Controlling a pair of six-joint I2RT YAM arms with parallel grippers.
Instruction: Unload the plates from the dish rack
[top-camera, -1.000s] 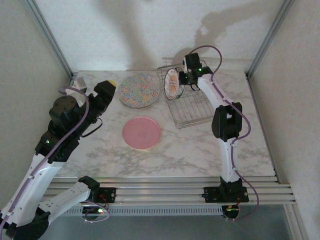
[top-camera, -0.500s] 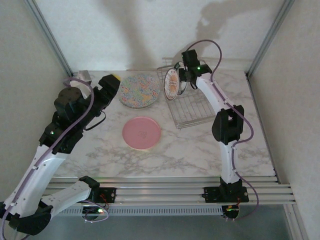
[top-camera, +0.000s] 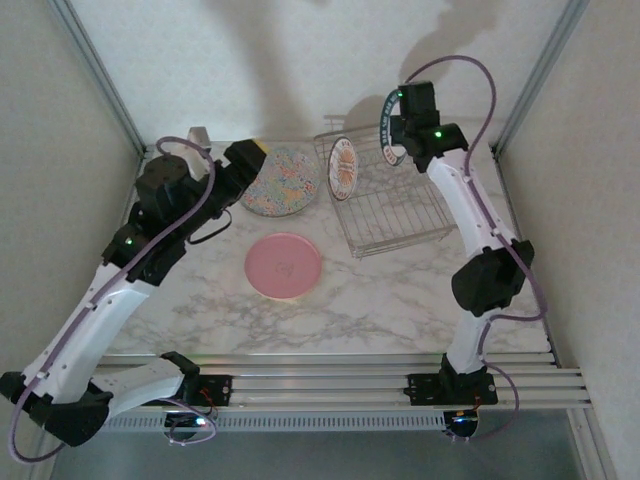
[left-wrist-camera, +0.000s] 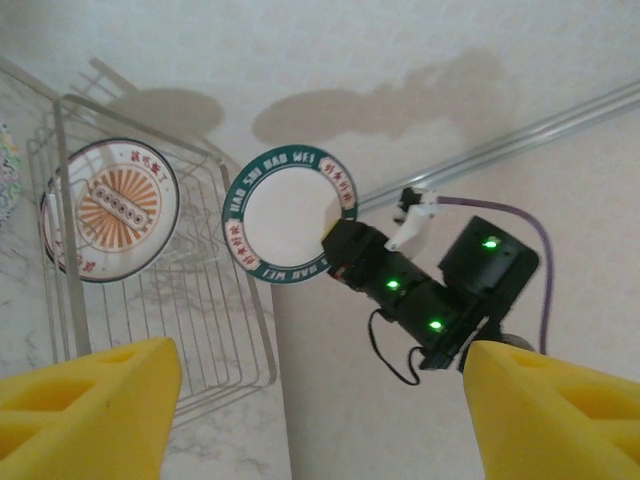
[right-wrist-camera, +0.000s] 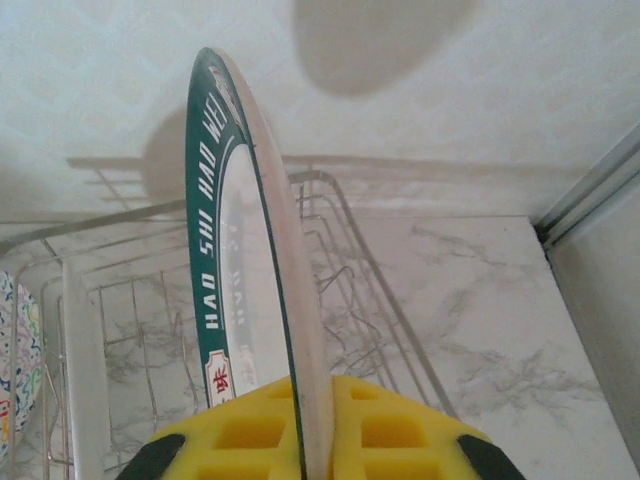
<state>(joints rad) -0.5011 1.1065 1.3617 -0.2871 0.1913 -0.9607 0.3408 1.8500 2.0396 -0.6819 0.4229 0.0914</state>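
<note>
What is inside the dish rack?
One maroon-rimmed plate stands upright at the dish rack's left end. The other slots look bare. The right arm hides its far right corner. The right gripper holds a green-rimmed plate above.

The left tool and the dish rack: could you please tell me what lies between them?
The speckled plate, lying flat, as the top external view shows.

green-rimmed white plate (left-wrist-camera: 290, 228), pink plate (top-camera: 283, 265)
</note>
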